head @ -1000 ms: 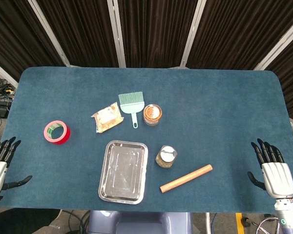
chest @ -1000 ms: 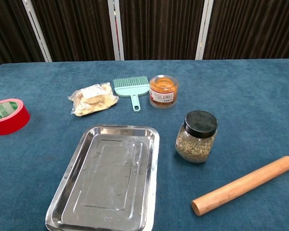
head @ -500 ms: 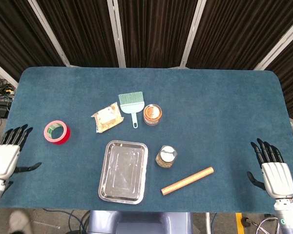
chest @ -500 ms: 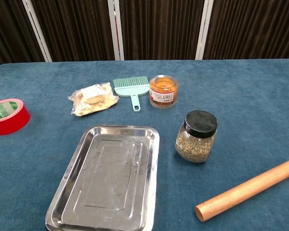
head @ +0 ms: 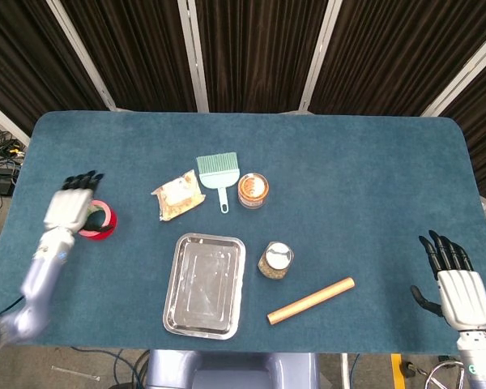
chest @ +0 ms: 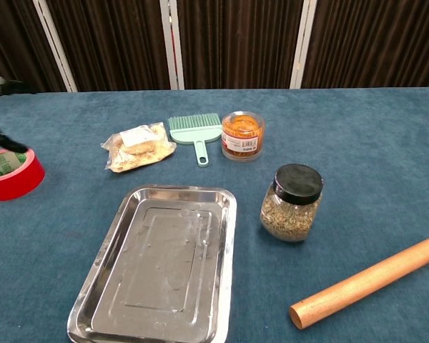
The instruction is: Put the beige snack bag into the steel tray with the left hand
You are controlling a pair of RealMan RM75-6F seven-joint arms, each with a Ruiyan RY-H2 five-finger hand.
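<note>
1. Fingers of the left hand [head: 69, 207] are reaching toward the upper edge of the frame, blurred by motion; they are looking slightly apart and are holding nothing, hovering over the red tape roll [head: 95, 221] at the left of the head view.
2. Fingers of the right hand [head: 456, 289] are spreading apart, also holding nothing, at the lower right corner of the head view, over the right edge area of the blue surface [head: 364, 186].
3. Lying a little left of centre in the head view is the beige snack bag [head: 178, 195], just left of the green brush [head: 218, 174] and above the steel tray [head: 204, 284], which is sitting empty.
4. Relative to the left hand, the bag is lying to the right in the frame and slightly higher, with nothing between them. Its long axis is running from lower left to upper right. I judge the left hand far nearer to it than the right.
5. In the chest view, the left hand is showing only as a blurred sliver at the left edge above the tape, and the right hand is not showing at all.
6. Also sitting on the surface are an orange-filled jar [head: 253, 190], a herb jar [head: 275, 260] and a wooden rolling pin [head: 310, 300].
</note>
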